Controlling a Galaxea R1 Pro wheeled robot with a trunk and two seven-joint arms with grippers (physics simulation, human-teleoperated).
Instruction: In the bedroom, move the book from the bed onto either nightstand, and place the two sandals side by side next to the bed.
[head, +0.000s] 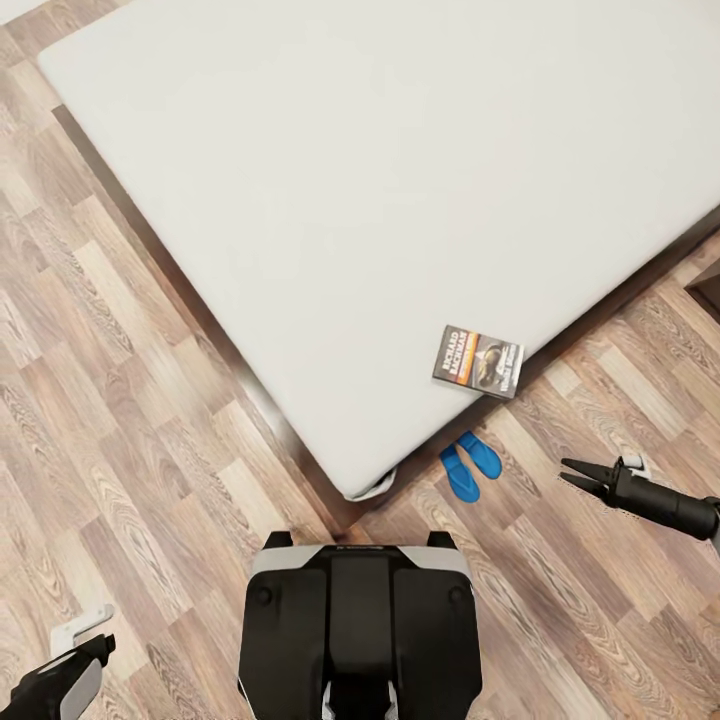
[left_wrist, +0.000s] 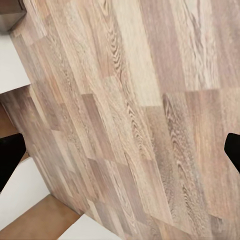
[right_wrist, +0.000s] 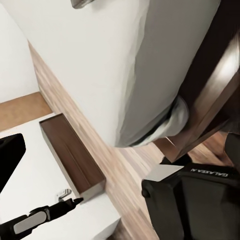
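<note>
Thin flat book lies on your smooth grey bed, near its edge. Two flat blue sandals touch on woodgrain floor below. Right gripper jaws part widely; left gripper gapes wide.

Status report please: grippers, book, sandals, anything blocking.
Both grippers empty: right gripper open above floor, left gripper open, low. Book on bed near its edge. Sandals side by side on floor beside bed. Nothing blocking.

The large light-grey mattress of the dark-framed bed runs off the top and right edges of the head view. The title lettering on the small dark paperback book with the orange band is too small to read. The left gripper, lower left, is cut by the frame's corner, its jaws' spread unclear.
</note>
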